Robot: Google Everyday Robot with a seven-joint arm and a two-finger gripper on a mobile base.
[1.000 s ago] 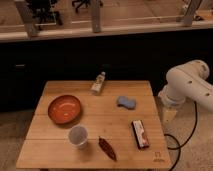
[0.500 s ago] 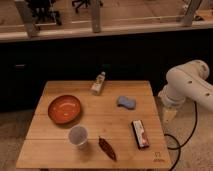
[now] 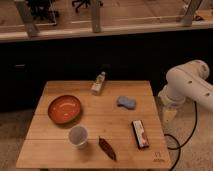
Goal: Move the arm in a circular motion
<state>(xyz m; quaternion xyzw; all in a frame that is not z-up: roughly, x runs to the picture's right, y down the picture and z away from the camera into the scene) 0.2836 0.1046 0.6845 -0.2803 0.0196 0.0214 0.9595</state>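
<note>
My glossy white arm (image 3: 189, 85) of thick rounded segments is bent beside the right end of the pale wooden table (image 3: 107, 117), and the frame's right edge cuts off its far part. Its slim pale gripper (image 3: 169, 115) points down just off the table's right edge; whether it is released or clenched I cannot tell. On the table lie a round orange bowl (image 3: 64, 109), a pale cup (image 3: 78, 136), a blue sponge (image 3: 126, 102), a small tipped bottle (image 3: 98, 83), a dark wrapped bar (image 3: 140, 133) nearest the gripper, and a dark red pod-shaped thing (image 3: 107, 148) I cannot identify.

White arm (image 3: 189, 82), claw (image 3: 168, 115) beside wooden table (image 3: 107, 119)
</note>
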